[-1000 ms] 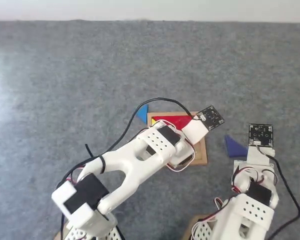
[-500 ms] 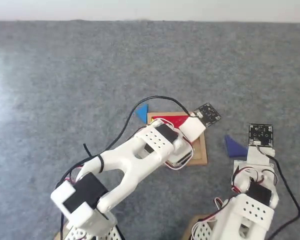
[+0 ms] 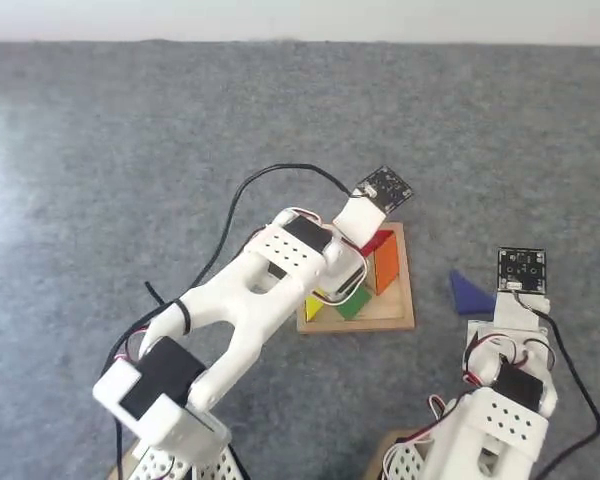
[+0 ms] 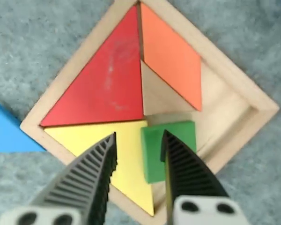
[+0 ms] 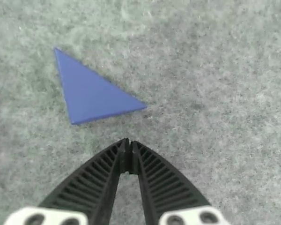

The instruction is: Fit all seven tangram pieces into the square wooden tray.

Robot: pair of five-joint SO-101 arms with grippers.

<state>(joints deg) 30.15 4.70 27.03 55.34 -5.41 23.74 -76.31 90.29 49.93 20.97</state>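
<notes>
Grey felt-like covering spans the desk [image 3: 130, 150]. Nearest the arm bases, the right end effector [image 5: 126, 143] is clenched, its jaws meeting with nothing between them. It is poised over bare desk just short of the dark blue triangle [image 5: 91, 96]. That triangle lies flat, well apart from the square wooden tray [image 3: 380, 324] and on its right-arm side.

Farther out, the tray holds four coloured pieces lying flat: the red triangle [image 4: 107, 79], the orange parallelogram [image 4: 171, 54], the yellow triangle [image 4: 126, 157] and the green square [image 4: 171, 140]. A pale wood-toned triangle [image 4: 157, 96] sits between red and orange; whether it is a piece or bare tray floor cannot be told. Open floor remains beside the green square.

The left end effector [image 4: 139, 136] hangs over the tray, released, jaws apart above the seam between yellow and green, grasping nothing. No contact with either piece is evident.

The light blue triangle [image 4: 9, 133] lies on the desk, just outside the tray wall by the red triangle's corner.

Assessment: roughly half complete; both blue triangles are outstanding.
</notes>
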